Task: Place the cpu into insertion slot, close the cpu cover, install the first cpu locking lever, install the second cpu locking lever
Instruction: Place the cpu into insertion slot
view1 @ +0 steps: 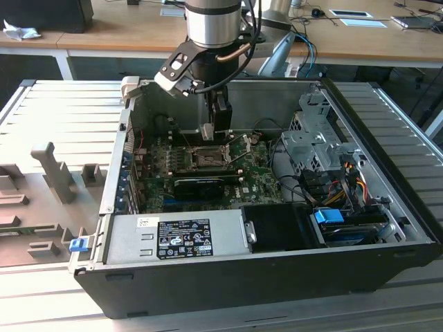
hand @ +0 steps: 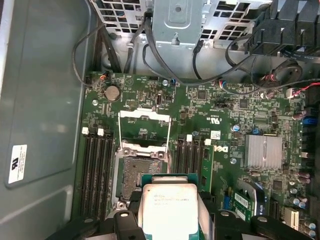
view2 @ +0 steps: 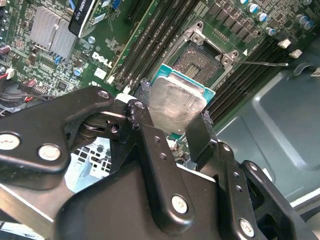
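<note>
My gripper (view2: 172, 122) is shut on the cpu (view2: 175, 102), a thin square chip with a silvery-grey face and a green edge, pinched between two black fingers (view2: 142, 120). The chip hangs just above and slightly off the insertion slot (hand: 142, 172), whose dark centre lies bare. Beyond the socket the cpu cover (hand: 145, 113) stands flipped open, a silvery frame with a square window. Two thin lever rods (hand: 118, 135) run along the sides of the open cover. In the exterior view the gripper (view1: 210, 133) hovers over the socket (view1: 208, 155) inside the computer case.
Memory slots (hand: 97, 170) flank the socket on both sides. A long black card (view1: 201, 183) lies in front of it, with the power supply (view1: 180, 235) nearer still. A drive cage (view1: 318, 138) with cables sits on the exterior view's right. A grey case wall (hand: 45, 100) stands close by.
</note>
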Controlling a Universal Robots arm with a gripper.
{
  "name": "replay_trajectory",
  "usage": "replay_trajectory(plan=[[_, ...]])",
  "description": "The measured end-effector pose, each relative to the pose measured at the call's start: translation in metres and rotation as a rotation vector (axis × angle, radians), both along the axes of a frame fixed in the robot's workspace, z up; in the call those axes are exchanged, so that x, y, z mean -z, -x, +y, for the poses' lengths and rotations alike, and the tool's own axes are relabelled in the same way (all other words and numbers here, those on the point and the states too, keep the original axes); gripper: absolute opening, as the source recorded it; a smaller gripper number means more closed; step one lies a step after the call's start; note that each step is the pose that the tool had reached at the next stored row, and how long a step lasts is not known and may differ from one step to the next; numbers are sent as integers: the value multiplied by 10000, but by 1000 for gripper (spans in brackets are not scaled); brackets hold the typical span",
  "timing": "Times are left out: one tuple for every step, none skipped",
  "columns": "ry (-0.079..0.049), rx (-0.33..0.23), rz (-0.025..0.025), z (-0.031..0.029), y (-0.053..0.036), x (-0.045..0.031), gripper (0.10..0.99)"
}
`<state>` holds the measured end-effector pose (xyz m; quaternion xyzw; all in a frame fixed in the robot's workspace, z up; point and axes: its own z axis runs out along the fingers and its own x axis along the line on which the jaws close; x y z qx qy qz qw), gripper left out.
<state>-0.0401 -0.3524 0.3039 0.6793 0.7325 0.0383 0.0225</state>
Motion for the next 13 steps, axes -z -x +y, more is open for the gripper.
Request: replay_trajectory(plan=[[-1,0,3,0,0,8,529],[-1,0,7,0,0,16,529],[0,0,10,0,0,24,529],[0,0,13,0,0,37,529],[0,0,15,0,0,45,529],[0,0,17,0,0,53,529],[0,0,18,0,0,67,529],[0,0,19,0,0,81,529],[-1,0,19,0,0,89,529],[-1,0,19,0,0,105,529],[0,0,19,0,0,127,529],[0,-1,19,0,0,148,529],[2,-1,25,0,0,169,529]])
